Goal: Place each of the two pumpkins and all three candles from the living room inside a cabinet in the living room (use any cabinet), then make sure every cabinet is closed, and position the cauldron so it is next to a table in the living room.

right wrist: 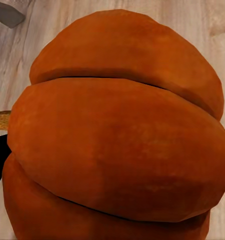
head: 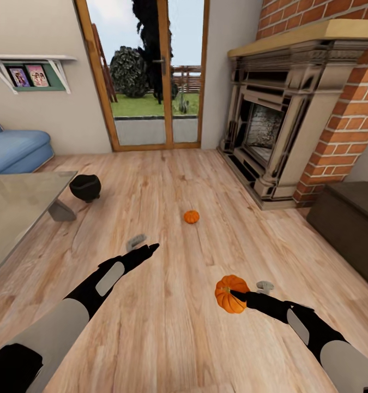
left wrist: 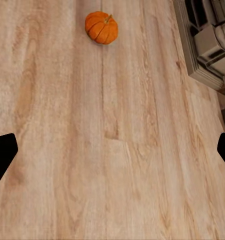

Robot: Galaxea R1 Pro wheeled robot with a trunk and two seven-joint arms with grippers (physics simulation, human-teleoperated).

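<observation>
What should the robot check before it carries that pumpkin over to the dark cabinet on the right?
1. Near pumpkin in the right gripper: ok, it sits at the fingertips and looms large in the right wrist view.
2. Grip firm enough to travel: cannot tell, the fingers are mostly hidden behind it.
3. Left gripper free: ok, open over bare floor.
4. Cabinet open to receive it: cannot tell, I see its top and one end, not the drawers.
5. Second pumpkin located: ok, lying on the floor ahead.
6. Candles located: no, I can't see any of the three.
</observation>
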